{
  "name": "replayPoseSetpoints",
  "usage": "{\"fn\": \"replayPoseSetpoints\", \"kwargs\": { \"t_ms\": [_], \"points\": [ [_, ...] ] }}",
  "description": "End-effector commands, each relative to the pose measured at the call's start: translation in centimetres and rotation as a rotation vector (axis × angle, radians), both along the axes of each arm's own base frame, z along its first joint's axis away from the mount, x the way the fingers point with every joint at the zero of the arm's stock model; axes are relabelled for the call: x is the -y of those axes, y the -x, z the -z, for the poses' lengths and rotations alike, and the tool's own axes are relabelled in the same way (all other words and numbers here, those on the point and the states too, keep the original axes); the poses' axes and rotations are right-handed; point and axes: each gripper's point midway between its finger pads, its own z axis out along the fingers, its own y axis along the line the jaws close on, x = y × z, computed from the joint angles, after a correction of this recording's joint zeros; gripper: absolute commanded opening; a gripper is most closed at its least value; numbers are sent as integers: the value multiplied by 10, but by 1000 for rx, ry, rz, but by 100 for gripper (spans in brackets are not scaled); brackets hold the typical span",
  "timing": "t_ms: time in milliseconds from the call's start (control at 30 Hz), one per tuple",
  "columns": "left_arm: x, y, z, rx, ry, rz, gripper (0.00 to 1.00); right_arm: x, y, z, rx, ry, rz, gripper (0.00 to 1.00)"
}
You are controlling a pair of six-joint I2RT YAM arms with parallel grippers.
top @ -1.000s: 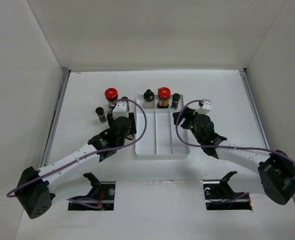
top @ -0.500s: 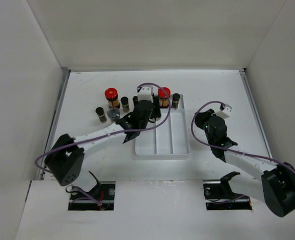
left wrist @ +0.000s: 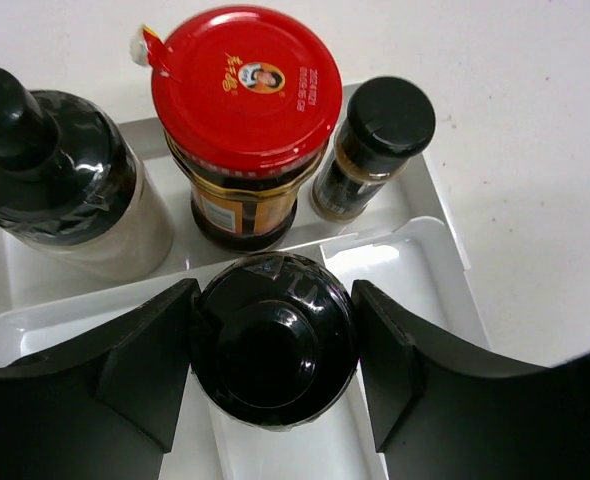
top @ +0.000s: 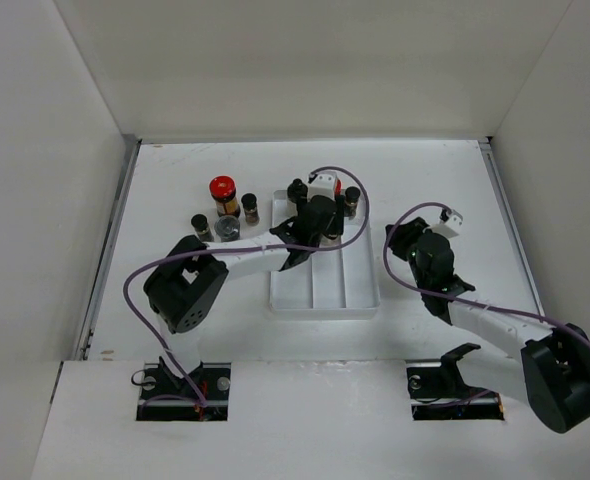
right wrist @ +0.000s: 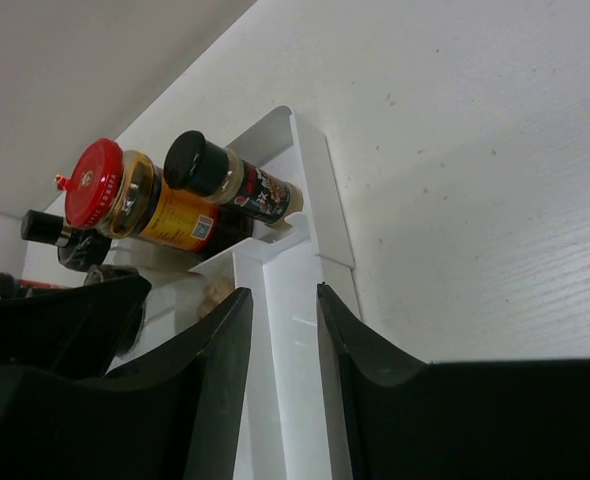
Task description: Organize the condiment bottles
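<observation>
Nearest the bases, the right claw (right wrist: 281, 292) is released and empty. It hangs low beside the right wall of the tray (right wrist: 310, 190) and touches nothing.

Further out, the left claw (left wrist: 275, 330) is clenched on a black-capped bottle (left wrist: 273, 365). The bottle is upright above the tray, just in front of the cross wall (left wrist: 375, 238).

Behind that wall stands the back row: a pale bottle (left wrist: 70, 215), a red-lidded jar (left wrist: 245, 90) and a small dark jar (left wrist: 375, 140).

**Hazards**
- Lowering too far forward would likely seat the bottle on the cross wall, and it could tip.
- Drifting further back could push the red-lidded jar into its neighbours.
- A wide release may let the right finger (left wrist: 390, 365) knock the small dark jar.

**View coverage**
- Only the left wrist view shows the grip clearly. From above, the wrist hides part of the bottle.
- Only the top view shows four jars standing on the desk (top: 455, 180) left of the tray:
  - an outer red-lidded jar (top: 223, 193);
  - a far dark jar (top: 249, 207);
  - a near dark jar (top: 201, 225);
  - a silver-lidded jar (top: 228, 229).
</observation>
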Motion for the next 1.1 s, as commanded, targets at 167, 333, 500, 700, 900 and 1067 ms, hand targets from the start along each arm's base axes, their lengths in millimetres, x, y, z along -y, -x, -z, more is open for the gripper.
{"fn": "replayPoseSetpoints", "kwargs": {
  "t_ms": [167, 333, 500, 700, 900, 1067],
  "points": [
    [16, -11, -30, 82, 60, -2, 43, 2, -5, -18, 62, -40, 12, 50],
    [15, -3, -36, 99, 70, 2, 74, 2, -6, -17, 63, -40, 12, 60],
    [2, 2, -74, 165, 114, -16, 86, 1, -5, -18, 65, -41, 12, 63],
    [-70, 23, -110, 233, 134, -144, 85, 2, -4, -19, 70, -44, 12, 63],
    [-191, 54, -103, 189, 54, -385, 87, -1, -6, -19, 68, -37, 1, 64],
    [-234, 67, -79, 79, -22, -449, 88, -3, -8, -21, 78, -40, -5, 70]
  ]
}}
